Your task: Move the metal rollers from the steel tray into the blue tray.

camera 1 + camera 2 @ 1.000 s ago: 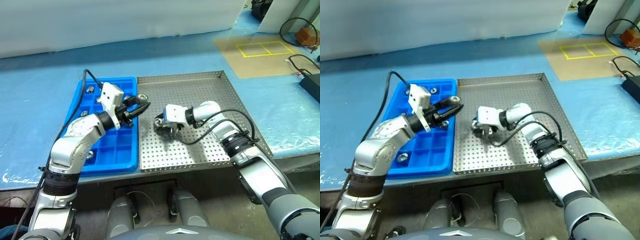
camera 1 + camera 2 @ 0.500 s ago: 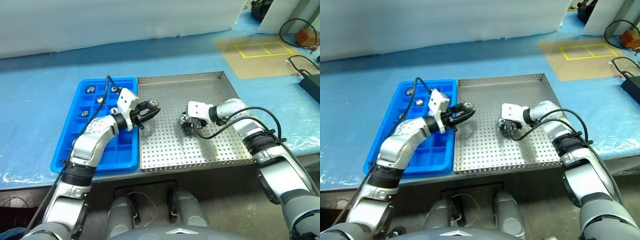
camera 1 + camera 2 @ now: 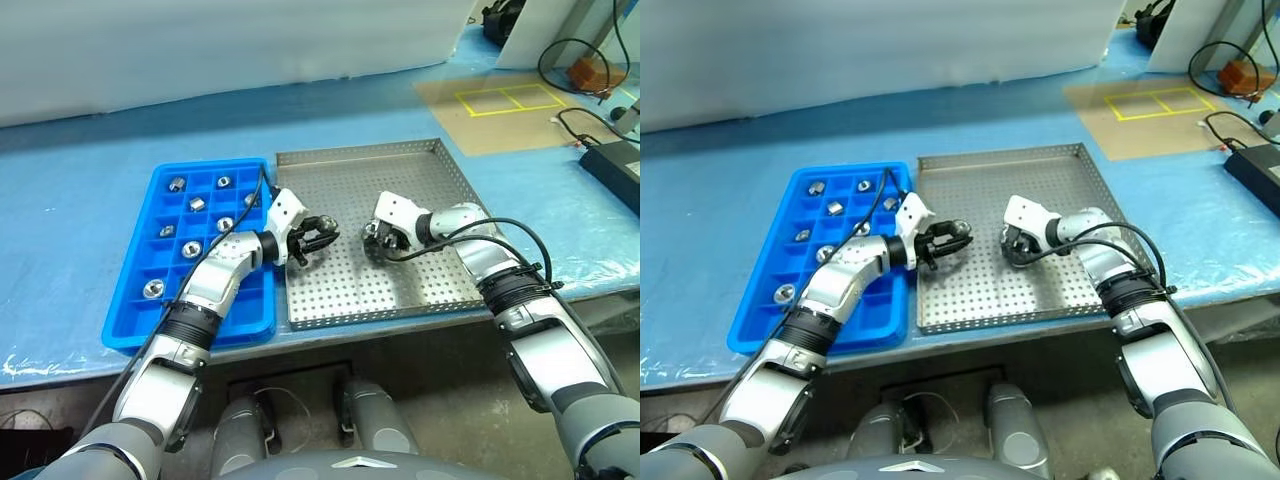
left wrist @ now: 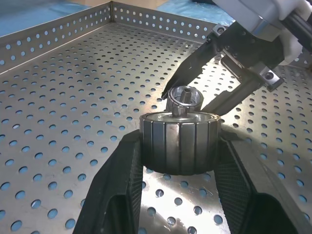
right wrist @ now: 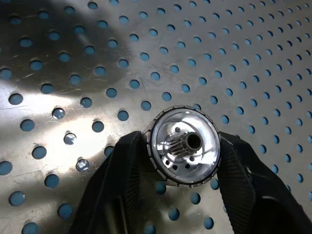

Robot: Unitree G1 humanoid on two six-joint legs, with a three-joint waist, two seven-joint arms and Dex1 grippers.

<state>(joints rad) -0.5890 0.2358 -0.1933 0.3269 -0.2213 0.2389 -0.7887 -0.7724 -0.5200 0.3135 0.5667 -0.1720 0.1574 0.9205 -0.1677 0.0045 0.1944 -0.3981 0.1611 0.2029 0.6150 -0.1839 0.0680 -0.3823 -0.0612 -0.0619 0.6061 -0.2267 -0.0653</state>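
So far several metal rollers (image 3: 188, 248) sit in the blue tray (image 3: 247, 318), while my left gripper (image 3: 322, 233) and right gripper (image 3: 372, 237) each clamp one over the steel tray (image 3: 400, 165).

Reaching inward with both arms, elbows bent, wrists angled toward each other. Pinching a ribbed roller (image 4: 179, 142) in the left gripper (image 3: 322, 238); clasping another roller (image 5: 184, 145) between the right gripper (image 3: 377, 240) fingers.
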